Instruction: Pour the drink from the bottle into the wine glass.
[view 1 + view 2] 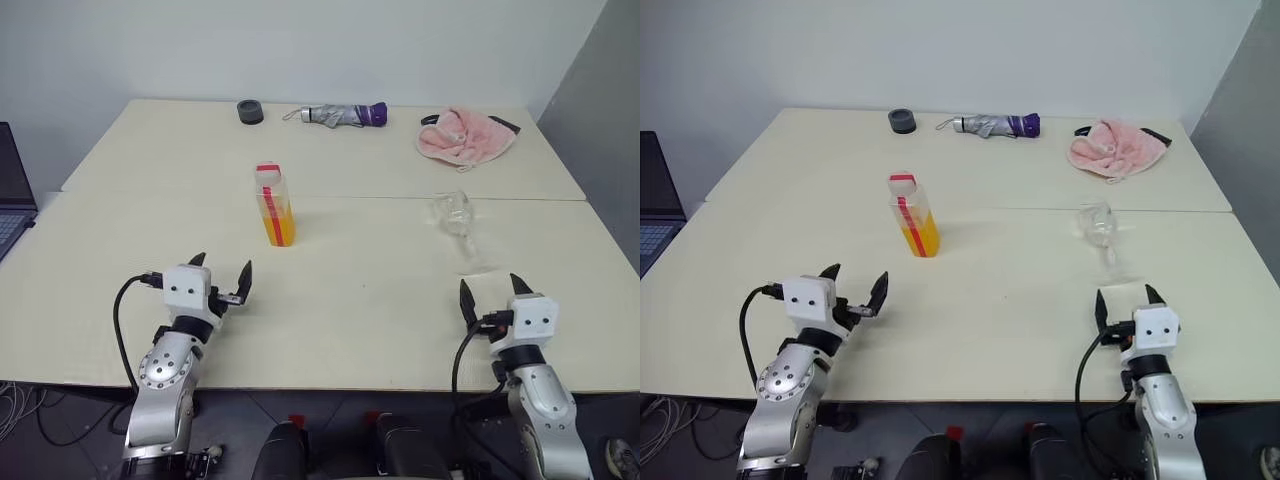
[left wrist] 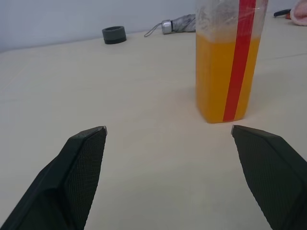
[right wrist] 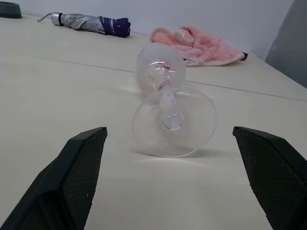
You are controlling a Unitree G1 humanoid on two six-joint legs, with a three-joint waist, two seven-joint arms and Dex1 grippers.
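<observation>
From the head views the wine glass [image 1: 456, 222] at right of centre is hard to read, a pale clear shape on the tabletop [image 1: 360, 300]. The right wrist view settles it: the glass lies on its side, its round foot turned toward the camera, the stem and bowl running away from it toward the pink towel [image 3: 201, 45]. The left wrist view brings the bottle [image 2: 229, 60] up close, standing upright between and beyond the 2 fingertips, and shows the red strip running down its face.

The bottle stands a little left of centre in the head views, its cap [image 1: 267, 168] on. The drink [image 1: 279, 225] fills roughly the lower half (orange-yellow, translucent). The glass looks empty.

The left hand [image 1: 222, 272] sits at lower left of the head view, fingers spread wide, holding nothing, well short of the bottle. The right hand [image 1: 493, 287] sits at lower right, also spread wide and holding nothing, with the glass near but apart.

Along the upper edge of the frame lie a dark ring [image 1: 250, 111], a folded umbrella [image 1: 340, 115] and the towel.
</observation>
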